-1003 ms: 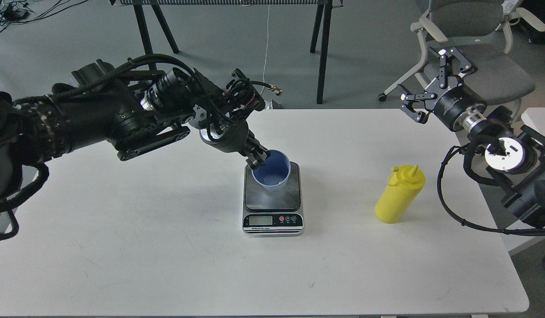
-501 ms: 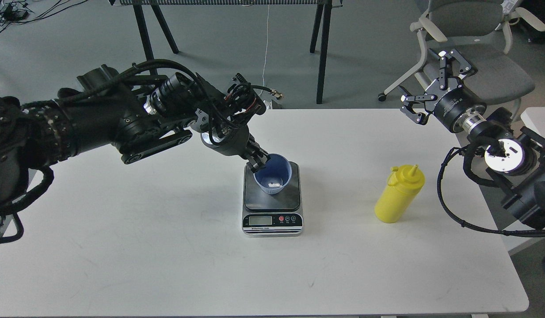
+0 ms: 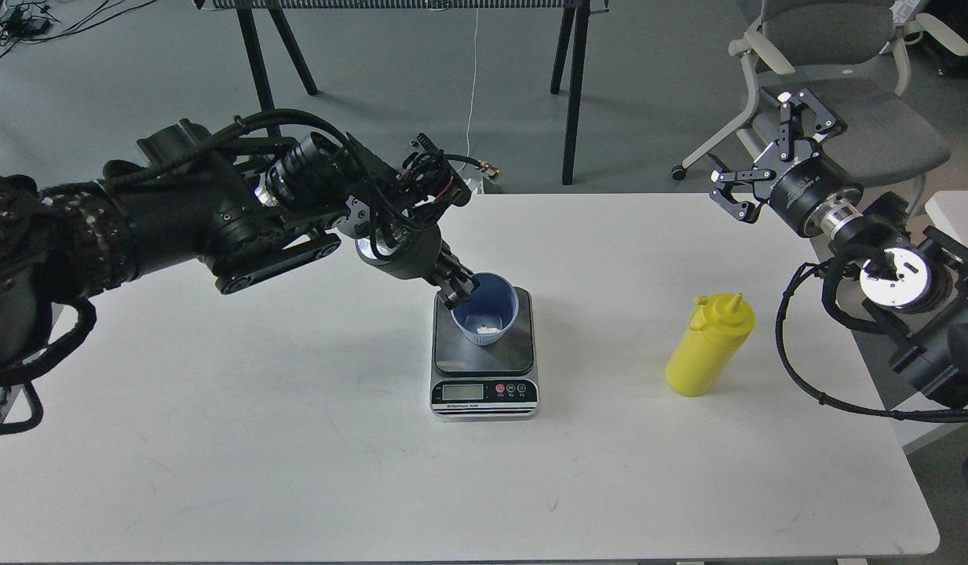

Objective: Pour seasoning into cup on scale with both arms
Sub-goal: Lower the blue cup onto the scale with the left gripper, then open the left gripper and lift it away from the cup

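The light blue cup (image 3: 486, 310) is held tilted over the dark platform of the scale (image 3: 484, 355) at the table's middle. My left gripper (image 3: 458, 288) is shut on the cup's left rim, one finger inside and one outside. The yellow seasoning bottle (image 3: 708, 344) stands upright on the table right of the scale, its small cap hanging at its left. My right gripper (image 3: 766, 161) is open and empty, raised beyond the table's far right edge, well above and behind the bottle.
The white table (image 3: 295, 439) bears only the scale and the bottle. An office chair (image 3: 837, 71) stands behind my right arm. Black table legs (image 3: 574, 86) stand on the grey floor beyond the far edge.
My left gripper still holds the cup tilted over the scale platform. The right arm has barely shifted. The bottle has not moved.
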Controlling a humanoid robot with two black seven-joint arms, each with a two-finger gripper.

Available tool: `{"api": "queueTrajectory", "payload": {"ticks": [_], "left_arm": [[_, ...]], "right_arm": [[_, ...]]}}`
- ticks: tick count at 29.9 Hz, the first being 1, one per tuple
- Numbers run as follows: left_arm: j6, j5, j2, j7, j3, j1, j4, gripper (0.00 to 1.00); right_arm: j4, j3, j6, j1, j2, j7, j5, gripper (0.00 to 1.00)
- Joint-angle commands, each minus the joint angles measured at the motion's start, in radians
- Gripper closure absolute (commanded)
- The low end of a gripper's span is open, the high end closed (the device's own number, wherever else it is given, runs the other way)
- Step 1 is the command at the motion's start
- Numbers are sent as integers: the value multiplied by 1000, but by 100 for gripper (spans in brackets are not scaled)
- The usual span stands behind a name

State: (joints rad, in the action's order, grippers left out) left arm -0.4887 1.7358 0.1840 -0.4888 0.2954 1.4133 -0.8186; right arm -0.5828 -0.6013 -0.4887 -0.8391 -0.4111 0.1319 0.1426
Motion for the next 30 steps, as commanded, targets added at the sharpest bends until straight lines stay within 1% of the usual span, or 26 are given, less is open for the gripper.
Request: {"api": "queueTrajectory", "payload": {"ticks": [1, 5, 15, 20, 22, 25, 30], "left_arm": [[0, -2, -3, 0, -7, -2, 9, 73], [0, -7, -8, 0, -7, -2, 18, 66], [0, -39, -32, 0, -9, -8, 75, 52], [0, -70, -38, 0, -10, -13, 93, 48], [0, -90, -60, 0, -9, -13, 119, 44], [0, -111, -75, 0, -10, -11, 163, 42], [0, -196, -71, 0, -13, 22, 179, 36]], "right_arm": [[0, 0, 0, 0, 0, 0, 0, 1], [-3, 0, 0, 6, 0, 0, 0, 1], [-3, 0, 0, 11, 0, 0, 0, 1], [-2, 0, 0, 11, 2, 0, 0, 1], [-2, -2, 0, 11, 2, 0, 0, 1], [-2, -5, 0, 11, 2, 0, 0, 1], [0, -3, 0, 5, 2, 0, 0, 1]]}}
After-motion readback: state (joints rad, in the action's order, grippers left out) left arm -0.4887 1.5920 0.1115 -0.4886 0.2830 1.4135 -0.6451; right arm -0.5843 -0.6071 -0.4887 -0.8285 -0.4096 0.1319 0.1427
